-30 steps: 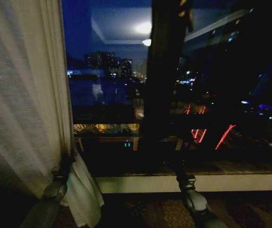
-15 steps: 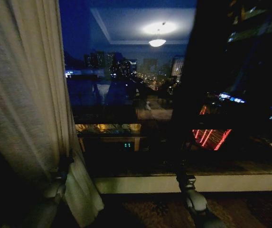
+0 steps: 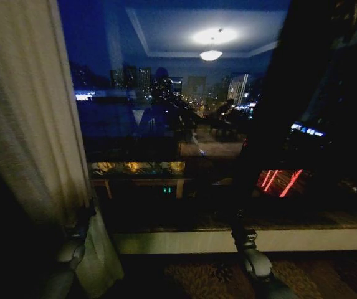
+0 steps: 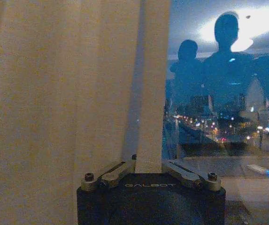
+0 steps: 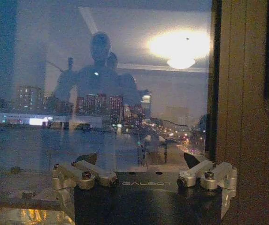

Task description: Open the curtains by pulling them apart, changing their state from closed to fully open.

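A sheer cream-white curtain (image 3: 28, 124) with vertical pleats hangs along the left side of the window. Its lower part is bunched where my left gripper (image 3: 83, 218) is shut on it, low by the sill. In the left wrist view a fold of the same curtain (image 4: 54, 93) runs up between the closed fingers of the left gripper (image 4: 148, 161). Low at centre right, in front of the sill, my right gripper (image 3: 240, 227) is open and empty. The right wrist view shows the right gripper (image 5: 141, 159) spread wide, facing bare glass.
Dark window glass (image 3: 166, 124) shows city lights and a ceiling lamp's reflection. A pale sill (image 3: 184, 242) runs below it, above patterned carpet (image 3: 197, 277). On the right stands a dark upright (image 3: 315, 124), seen as a brown wooden frame (image 5: 242, 117) beside the right gripper.
The curtain's inner edge has moved left with the left gripper. The dark upright has shifted right and more bare glass shows between them. The right gripper has stayed in place.
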`<state>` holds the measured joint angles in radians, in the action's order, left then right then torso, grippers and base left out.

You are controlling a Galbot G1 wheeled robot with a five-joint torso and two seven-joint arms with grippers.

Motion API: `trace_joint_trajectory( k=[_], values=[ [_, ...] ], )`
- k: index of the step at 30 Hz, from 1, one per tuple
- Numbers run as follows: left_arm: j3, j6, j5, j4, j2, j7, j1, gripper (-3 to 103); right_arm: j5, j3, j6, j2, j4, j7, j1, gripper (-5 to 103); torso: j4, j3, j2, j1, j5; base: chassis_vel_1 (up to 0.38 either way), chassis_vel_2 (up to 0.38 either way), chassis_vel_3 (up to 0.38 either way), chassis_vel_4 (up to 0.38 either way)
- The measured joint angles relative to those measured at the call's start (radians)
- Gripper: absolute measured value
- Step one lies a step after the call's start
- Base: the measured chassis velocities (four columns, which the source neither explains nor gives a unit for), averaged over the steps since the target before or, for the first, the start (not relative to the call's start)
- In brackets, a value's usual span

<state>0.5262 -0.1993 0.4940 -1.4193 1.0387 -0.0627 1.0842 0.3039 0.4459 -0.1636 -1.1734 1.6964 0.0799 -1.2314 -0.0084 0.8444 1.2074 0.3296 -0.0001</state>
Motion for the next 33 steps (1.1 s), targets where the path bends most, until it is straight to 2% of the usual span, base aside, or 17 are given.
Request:
trace_joint_trajectory(
  k=[10,15,18,19,22,27,31,33],
  values=[
    [0.006,0.0,0.001,0.004,-0.006,-0.02,0.001,0,0.0,0.0,0.0,0.0,0.0,0.0,0.0,100,0.0004,0.0,0.0,0.0,-0.0003,-0.005,-0.001,0.002,0.004],
    [0.012,-0.004,0.02,0.076,-0.047,-0.071,-0.045,0,0.0,0.0,0.0,0.0,0.0,0.0,0.0,100,0.0002,0.0,0.0,0.0,0.0002,0.0,0.0,0.0,0.0],
    [0.013,-0.005,0.059,0.125,-0.076,-0.139,-0.089,0,0.0,0.0,0.0,0.0,0.0,0.0,0.0,100,0.0003,0.0,0.0,0.0,-0.0003,0.0,0.0,0.0,0.0],
    [0.013,-0.005,0.059,0.125,-0.076,-0.139,-0.089,0,0.0,0.0,0.0,0.0,0.0,0.0,0.0,100,0.0003,0.0,0.0,0.0,-0.0003,0.0,0.0,0.0,0.0],
    [0.018,-0.004,0.084,0.194,-0.107,-0.201,-0.136,0,0.0,-0.001,0.0,0.0,0.0,0.0,0.0,100,0.0004,0.0,0.0,0.0,-0.0003,0.0,0.0,0.0,0.0],
    [0.017,-0.017,0.095,0.272,-0.137,-0.224,-0.183,0,0.0,0.0,0.0,0.0,0.0,0.0,0.0,100,0.0003,0.0,0.0,0.0,-0.0001,0.0,0.0,0.0,0.0],
    [0.012,-0.027,0.117,0.416,-0.183,-0.267,-0.284,0,0.0,0.0,0.0,0.0,0.0,0.0,0.0,100,0.0003,0.0,0.0,0.0,-0.0005,0.0,0.0,0.0,0.0],
    [0.01,-0.027,0.122,0.449,-0.195,-0.272,-0.307,0,0.0,0.0,0.0,0.0,0.0,0.0,0.0,100,0.0003,0.0,0.0,0.0,-0.0003,0.0,0.0,0.0,0.0]
  ],
)
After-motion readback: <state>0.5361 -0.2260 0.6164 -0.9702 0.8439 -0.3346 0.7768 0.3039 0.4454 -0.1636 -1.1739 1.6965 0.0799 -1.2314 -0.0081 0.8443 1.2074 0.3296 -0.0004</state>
